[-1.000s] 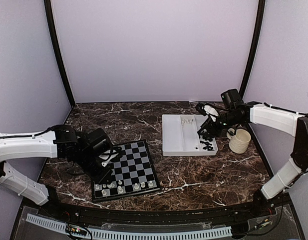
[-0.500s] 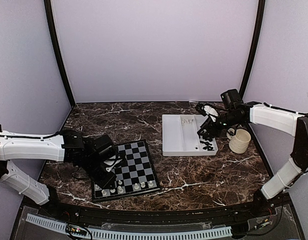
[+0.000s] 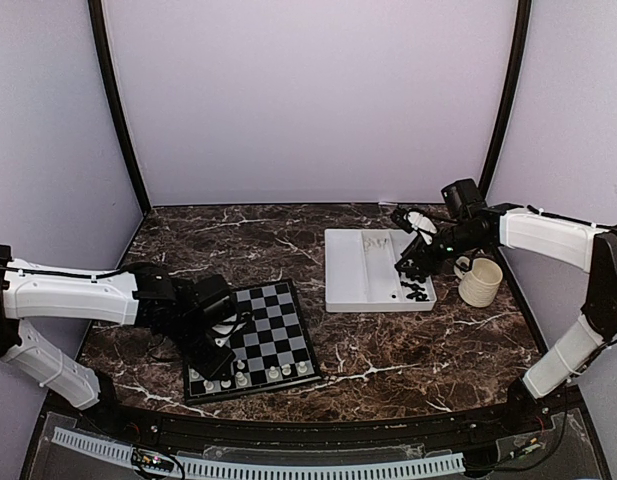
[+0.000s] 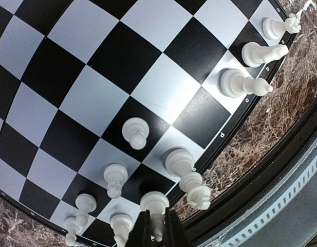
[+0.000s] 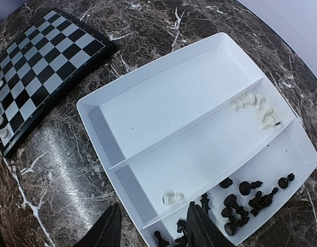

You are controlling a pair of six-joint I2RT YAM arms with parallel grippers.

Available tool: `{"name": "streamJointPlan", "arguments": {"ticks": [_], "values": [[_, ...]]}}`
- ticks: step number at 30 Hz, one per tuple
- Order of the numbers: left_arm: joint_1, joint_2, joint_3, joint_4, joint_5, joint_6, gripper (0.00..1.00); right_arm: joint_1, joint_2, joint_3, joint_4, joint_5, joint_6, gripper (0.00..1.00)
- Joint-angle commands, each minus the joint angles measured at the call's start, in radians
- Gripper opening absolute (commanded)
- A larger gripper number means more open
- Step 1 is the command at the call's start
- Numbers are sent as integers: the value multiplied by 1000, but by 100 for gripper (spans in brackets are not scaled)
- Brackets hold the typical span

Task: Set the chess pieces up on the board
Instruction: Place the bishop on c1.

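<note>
The board [image 3: 273, 320] lies at the near left with several white chess pieces [image 3: 273, 372] along its near rows. My left gripper [image 3: 220, 347] hangs low over the board's near left corner. In the left wrist view it [image 4: 157, 230] is shut on a white piece [image 4: 155, 203] whose base sits over a near-edge square of the board [image 4: 101, 98]; other white pieces [image 4: 135, 133] stand around it. My right gripper [image 5: 155, 231] is open above the near edge of the white tray [image 5: 168, 103], with nothing between its fingers.
The tray [image 3: 348, 270] holds several black pieces [image 5: 240, 206] in its narrow compartment, a few white ones [image 5: 256, 110] at the far end and one lying white piece [image 5: 172, 197]. A cream ribbed mug [image 3: 480, 282] stands right of the tray.
My left arm has shifted right, carrying its gripper further over the board's near left part. The right arm has not moved.
</note>
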Motion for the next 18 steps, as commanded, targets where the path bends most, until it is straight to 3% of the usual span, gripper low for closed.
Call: {"name": "streamJointPlan", "arguments": {"ticks": [1, 18], "values": [[-6, 12, -8, -4, -18, -10, 6, 4, 1, 3, 12, -11, -8, 45], [-6, 20, -5, 1, -40, -16, 14, 5, -4, 0, 12, -12, -10, 45]]}}
